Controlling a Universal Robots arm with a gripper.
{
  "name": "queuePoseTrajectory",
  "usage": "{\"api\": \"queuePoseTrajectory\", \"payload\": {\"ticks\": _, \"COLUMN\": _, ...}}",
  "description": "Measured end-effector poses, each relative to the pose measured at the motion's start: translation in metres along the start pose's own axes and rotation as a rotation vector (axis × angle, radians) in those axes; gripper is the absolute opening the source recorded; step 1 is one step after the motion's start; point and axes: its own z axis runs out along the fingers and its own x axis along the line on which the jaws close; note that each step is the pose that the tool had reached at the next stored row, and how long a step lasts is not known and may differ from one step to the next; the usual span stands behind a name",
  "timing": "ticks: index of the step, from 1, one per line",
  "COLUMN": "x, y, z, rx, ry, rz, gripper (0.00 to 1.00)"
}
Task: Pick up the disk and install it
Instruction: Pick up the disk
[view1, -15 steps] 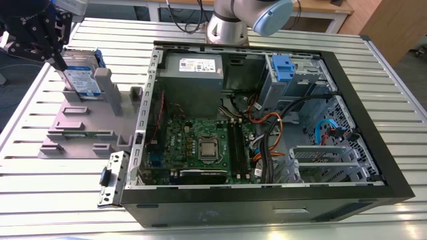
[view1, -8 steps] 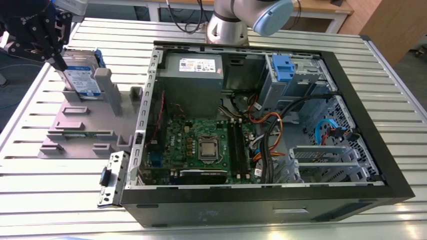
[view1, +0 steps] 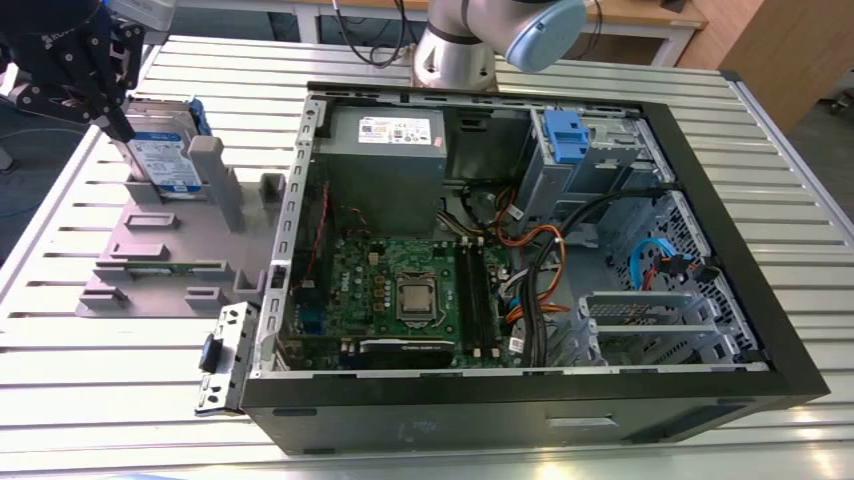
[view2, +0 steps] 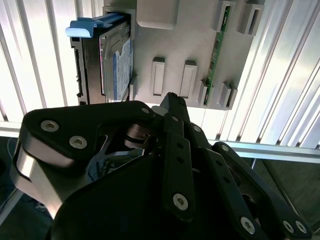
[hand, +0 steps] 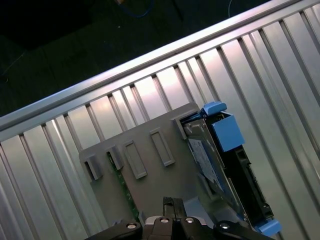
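The disk (view1: 167, 160) stands on edge in the grey plastic stand (view1: 150, 250), at the stand's far end in the exterior view, with its blue bracket (hand: 226, 131) around it. The gripper (view1: 118, 122) hangs just above and beside it, clenched on nothing, its tips drawn together over the stand in both wrist views (view2: 171, 97) (hand: 173, 201). The stand lies on the ribbed metal worktop (view1: 107, 400). At the exterior view's right of it sits an open computer case (view1: 747, 300) with the motherboard (view1: 407, 290) exposed.

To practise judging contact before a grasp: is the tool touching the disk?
Apart. In the second wrist view, bare grey stand shows between the tool and the upright disk.
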Motion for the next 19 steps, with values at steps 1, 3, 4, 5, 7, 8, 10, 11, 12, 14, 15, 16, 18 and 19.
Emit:
{"api": "queuePoseTrajectory", "payload": {"ticks": 1, "x": 0.0000, "y": 0.0000, "z": 0.0000, "rx": 0.0000, "ry": 0.0000, "rz": -0.001, "gripper": 0.11}}
{"api": "queuePoseTrajectory", "payload": {"ticks": 3, "x": 0.0000, "y": 0.0000, "z": 0.0000, "rx": 0.0000, "ry": 0.0001, "rz": -0.002, "gripper": 0.11}}
{"api": "queuePoseTrajectory", "payload": {"ticks": 4, "x": 0.0000, "y": 0.0000, "z": 0.0000, "rx": 0.0000, "ry": 0.0001, "rz": -0.003, "gripper": 0.11}}
{"api": "queuePoseTrajectory", "payload": {"ticks": 5, "x": 0.0000, "y": 0.0000, "z": 0.0000, "rx": -0.0001, "ry": 0.0002, "rz": -0.003, "gripper": 0.11}}
{"api": "queuePoseTrajectory", "payload": {"ticks": 7, "x": 0.0000, "y": 0.0000, "z": 0.0000, "rx": -0.0001, "ry": 0.0002, "rz": -0.005, "gripper": 0.11}}
{"api": "queuePoseTrajectory", "payload": {"ticks": 8, "x": 0.0000, "y": 0.0000, "z": 0.0000, "rx": -0.0001, "ry": 0.0002, "rz": -0.005, "gripper": 0.11}}
{"api": "queuePoseTrajectory", "payload": {"ticks": 10, "x": 0.0000, "y": 0.0000, "z": 0.0000, "rx": -0.0001, "ry": 0.0002, "rz": -0.007, "gripper": 0.11}}
{"api": "queuePoseTrajectory", "payload": {"ticks": 11, "x": 0.0000, "y": 0.0000, "z": 0.0000, "rx": -0.0001, "ry": 0.0003, "rz": -0.007, "gripper": 0.11}}
{"api": "queuePoseTrajectory", "payload": {"ticks": 12, "x": 0.0000, "y": 0.0000, "z": 0.0000, "rx": -0.0001, "ry": 0.0003, "rz": -0.008, "gripper": 0.11}}
{"api": "queuePoseTrajectory", "payload": {"ticks": 14, "x": 0.0000, "y": 0.0000, "z": 0.0000, "rx": -0.0002, "ry": 0.0003, "rz": -0.009, "gripper": 0.11}}
{"api": "queuePoseTrajectory", "payload": {"ticks": 15, "x": 0.0000, "y": 0.0000, "z": 0.0000, "rx": -0.0002, "ry": 0.0004, "rz": -0.010, "gripper": 0.11}}
{"api": "queuePoseTrajectory", "payload": {"ticks": 16, "x": 0.0000, "y": 0.0000, "z": 0.0000, "rx": -0.0002, "ry": 0.0004, "rz": -0.010, "gripper": 0.11}}
{"api": "queuePoseTrajectory", "payload": {"ticks": 18, "x": 0.0000, "y": 0.0000, "z": 0.0000, "rx": -0.0002, "ry": 0.0004, "rz": -0.011, "gripper": 0.11}}
{"api": "queuePoseTrajectory", "payload": {"ticks": 19, "x": 0.0000, "y": 0.0000, "z": 0.0000, "rx": -0.0002, "ry": 0.0005, "rz": -0.012, "gripper": 0.11}}
